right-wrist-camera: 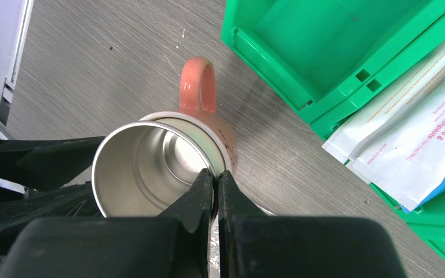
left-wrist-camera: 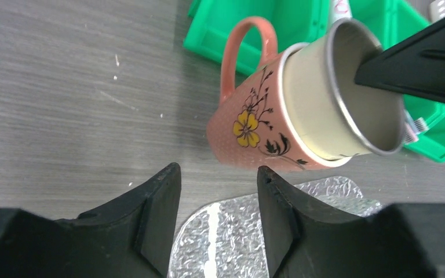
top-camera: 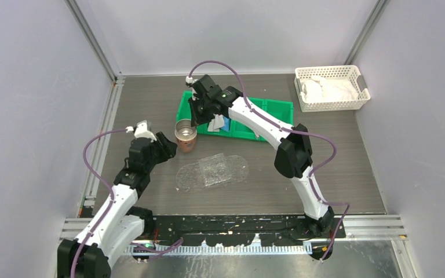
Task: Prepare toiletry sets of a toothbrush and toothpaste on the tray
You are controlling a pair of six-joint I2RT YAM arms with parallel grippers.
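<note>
Right gripper (right-wrist-camera: 215,176) was pinched shut on the rim of the shiny steel cup (right-wrist-camera: 145,168) inside the salmon flowered ceramic mug (right-wrist-camera: 198,87), so I reckoned lift straight up w/o tilting.

The mug (left-wrist-camera: 249,127) is salmon-pink, finely dotted, with a yellow flower on black stems; the steel cup (left-wrist-camera: 347,92) is plain silver. The bin (top-camera: 281,110) is bright green, the tray (top-camera: 214,171) clear and crinkled, the bench (top-camera: 347,162) grey wood-grain, the basket (top-camera: 331,106) at upper right white lattice.
</note>
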